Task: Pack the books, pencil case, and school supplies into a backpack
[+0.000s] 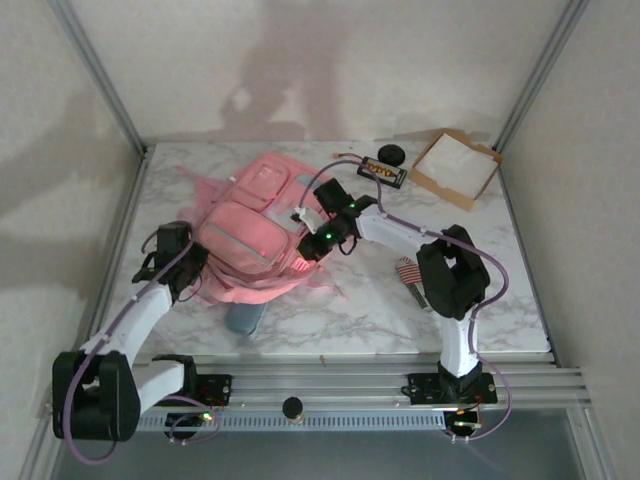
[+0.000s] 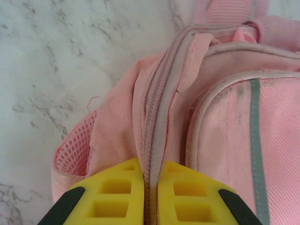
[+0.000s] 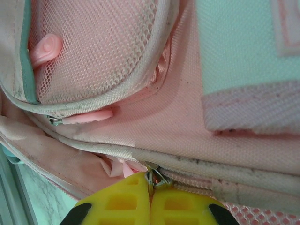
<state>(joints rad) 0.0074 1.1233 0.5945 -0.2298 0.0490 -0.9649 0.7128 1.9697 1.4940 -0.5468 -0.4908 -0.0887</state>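
Note:
The pink backpack [image 1: 250, 235] lies flat at the table's centre-left. At its left edge my left gripper [image 1: 188, 268] is shut, its yellow fingers pinching the zipper seam fabric [image 2: 157, 117]. My right gripper [image 1: 312, 246] sits at the bag's right side, shut on the metal zipper slider [image 3: 158, 177] of the main compartment, whose opening gapes just left of it. The grey-blue pencil case [image 1: 243, 318] pokes out from under the bag's near edge. On the marble, beside the right arm, lies the flag-striped supplies pack [image 1: 408, 270]. The books are out of view.
A cardboard tray with white inside [image 1: 456, 168] stands at the back right. Next to it lie a black rectangular item with orange marks [image 1: 383, 172] and a black round object [image 1: 391, 153]. A mesh pocket and pink zipper pull [image 3: 89, 117] face the right wrist camera.

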